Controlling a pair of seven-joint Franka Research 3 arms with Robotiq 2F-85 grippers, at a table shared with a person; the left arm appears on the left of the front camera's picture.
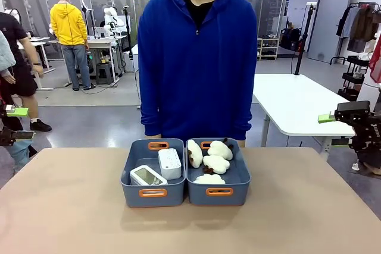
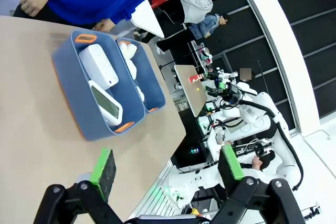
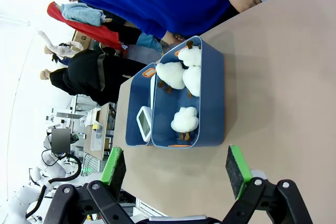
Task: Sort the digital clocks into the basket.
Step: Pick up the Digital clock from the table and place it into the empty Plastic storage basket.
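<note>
The two white, rounded-corner plastic digital clocks lie together in the left blue-grey rectangular plastic basket (image 1: 136,191), whose orange-rimmed handle slots sit at its near and far ends. One clock (image 1: 147,176) lies at the basket's 7 o'clock corner with its greyish screen facing up; the other clock (image 1: 170,163) stands just beside it toward 1 o'clock, showing a plain white face. In the left wrist view the same pair appears, the screen clock (image 2: 106,102) and the plain-faced clock (image 2: 98,66), inside the basket (image 2: 71,85).

Touching that basket at its 3 o'clock side stands a second identical blue-grey plastic tub (image 1: 239,187), holding white fluffy cloud-shaped plush toys (image 1: 216,163) with brown bits. Both containers rest at the middle of the light brown table (image 1: 65,212). At 12 o'clock from them, a person in a blue hooded zip top (image 1: 196,63) stands at the table's far edge.

The left gripper (image 2: 167,164) hovers above the table at the robot's left side, its green-padded fingers spread wide and holding nothing. The right gripper (image 3: 176,166) hangs off at the right, likewise spread wide and empty.
</note>
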